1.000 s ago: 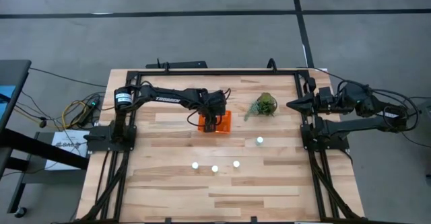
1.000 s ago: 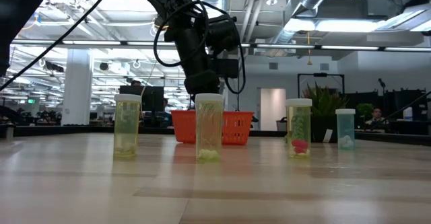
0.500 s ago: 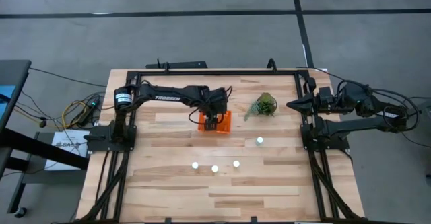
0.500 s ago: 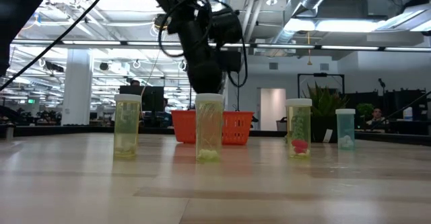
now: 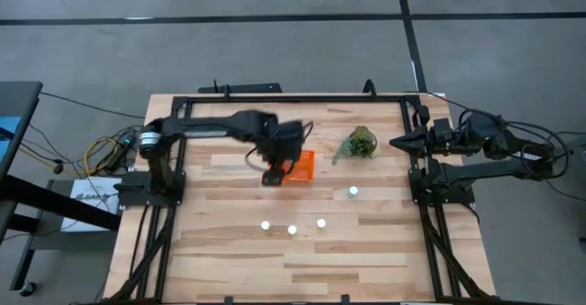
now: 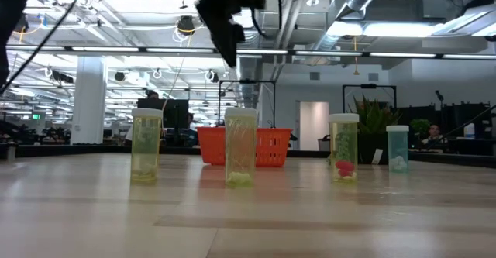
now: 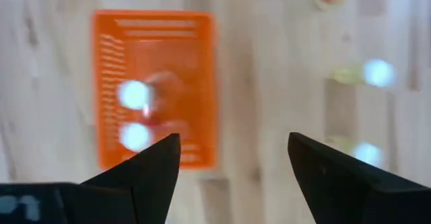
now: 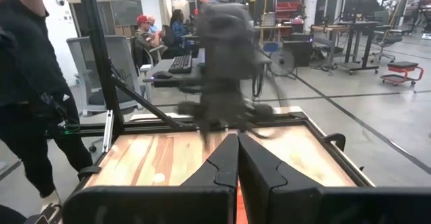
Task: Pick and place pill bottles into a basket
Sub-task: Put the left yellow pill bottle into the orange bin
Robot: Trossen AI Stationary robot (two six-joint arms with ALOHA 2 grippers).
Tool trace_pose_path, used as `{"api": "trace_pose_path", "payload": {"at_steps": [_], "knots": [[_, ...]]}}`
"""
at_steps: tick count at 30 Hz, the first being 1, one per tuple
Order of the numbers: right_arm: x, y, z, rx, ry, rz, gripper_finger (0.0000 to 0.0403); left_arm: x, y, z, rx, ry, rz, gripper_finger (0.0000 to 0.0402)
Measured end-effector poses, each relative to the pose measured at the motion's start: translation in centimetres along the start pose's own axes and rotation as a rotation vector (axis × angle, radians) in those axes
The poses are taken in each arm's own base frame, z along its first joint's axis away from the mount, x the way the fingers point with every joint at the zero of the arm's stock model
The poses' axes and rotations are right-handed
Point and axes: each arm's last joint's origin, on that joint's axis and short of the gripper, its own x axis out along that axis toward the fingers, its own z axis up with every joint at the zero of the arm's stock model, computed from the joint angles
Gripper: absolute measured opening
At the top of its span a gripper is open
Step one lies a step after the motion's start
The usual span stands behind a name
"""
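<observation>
The orange basket (image 5: 305, 165) stands at the table's middle, toward the far side. Two pill bottles show in it as white caps (image 7: 135, 94) (image 7: 135, 136). My left gripper (image 7: 234, 137) hangs open high above the basket's near left corner (image 5: 273, 176), with nothing between its fingers. Several more pill bottles stand upright on their bases on the wood: one (image 5: 352, 191) right of the basket, and three in a row nearer the front (image 5: 265, 224) (image 5: 292, 230) (image 5: 321, 223). My right gripper (image 8: 237, 158) waits shut at the table's right edge (image 5: 398, 143).
A small green plant clump (image 5: 360, 143) sits right of the basket. A black frame (image 5: 275, 97) runs along the table's far and side edges. Bare wood lies at the near side of the table (image 5: 302, 273). People stand in the room beyond the table (image 8: 30, 83).
My left gripper has risen from inside the basket to well above it. It has also shifted a little toward the table's left and near edges. The basket and the bottles on the table have stayed in place.
</observation>
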Motion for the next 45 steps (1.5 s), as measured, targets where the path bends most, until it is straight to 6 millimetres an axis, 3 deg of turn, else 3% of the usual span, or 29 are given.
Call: {"api": "trace_pose_path", "payload": {"at_steps": [3,7,11,16,22,31,38,45], "knots": [[0.0,0.0,0.0,0.000,0.000,0.000,0.0000,-1.2,-3.8,-1.2,0.002,-0.009,0.039,0.0264],[0.0,0.0,0.0,0.000,0.000,0.000,0.0000,-1.4,-9.0,-3.3,-0.009,-0.048,0.062,0.0264],[0.0,0.0,0.0,0.000,0.000,0.000,0.0000,0.3,-13.4,-5.6,-0.014,-0.082,0.015,0.0264],[0.0,0.0,0.0,0.000,0.000,0.000,0.0000,3.5,-16.3,-7.8,-0.040,-0.070,0.023,0.0264],[0.0,0.0,0.0,0.000,0.000,0.001,0.0000,5.8,-16.7,-9.1,-0.036,-0.076,0.067,0.0264],[0.0,0.0,0.0,0.000,0.000,0.000,0.0000,8.0,-15.0,-9.5,-0.029,-0.107,0.034,0.0264],[0.0,0.0,0.0,0.000,0.000,0.000,0.0000,8.2,-15.1,-9.3,-0.015,-0.116,0.024,0.0264],[0.0,0.0,0.0,0.000,0.001,0.001,0.0000,10.7,-15.4,-8.7,0.031,-0.093,-0.003,0.0256]]}}
